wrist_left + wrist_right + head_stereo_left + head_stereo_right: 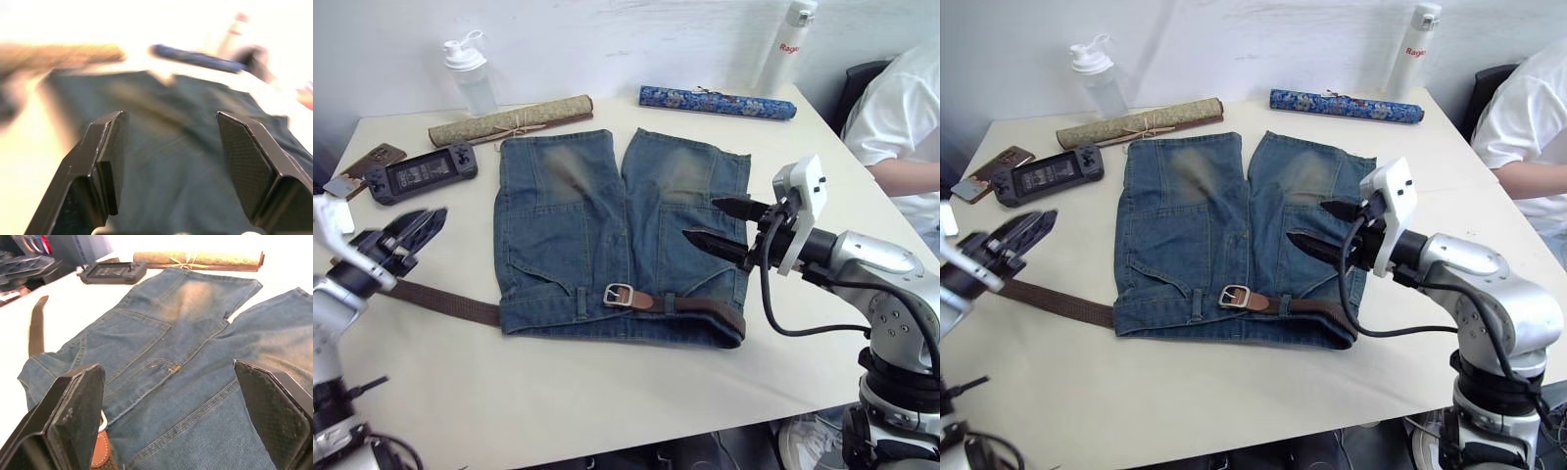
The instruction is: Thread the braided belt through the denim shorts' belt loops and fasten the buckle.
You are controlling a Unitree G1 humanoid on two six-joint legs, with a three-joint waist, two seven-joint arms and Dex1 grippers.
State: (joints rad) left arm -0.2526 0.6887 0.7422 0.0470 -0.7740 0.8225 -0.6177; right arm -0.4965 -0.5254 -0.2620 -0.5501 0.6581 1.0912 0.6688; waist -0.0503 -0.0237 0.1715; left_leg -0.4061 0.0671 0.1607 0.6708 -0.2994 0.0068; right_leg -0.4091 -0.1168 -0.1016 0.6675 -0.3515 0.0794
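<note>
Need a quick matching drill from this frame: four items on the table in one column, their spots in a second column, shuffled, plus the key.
Column 1:
1. buckle
2. blue scroll
3. handheld game console
4. right pincer

Column 2:
A. far table edge, beside the white bottle
B. open, above the denim shorts
C. lying on the shorts' waistband
D. on the table to the left of the shorts

Pairs: 1-C, 2-A, 3-D, 4-B

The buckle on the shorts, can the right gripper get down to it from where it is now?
Probably yes. The right gripper hangs open above the denim shorts, and the buckle lies exposed on the waistband with nothing between them.
</note>
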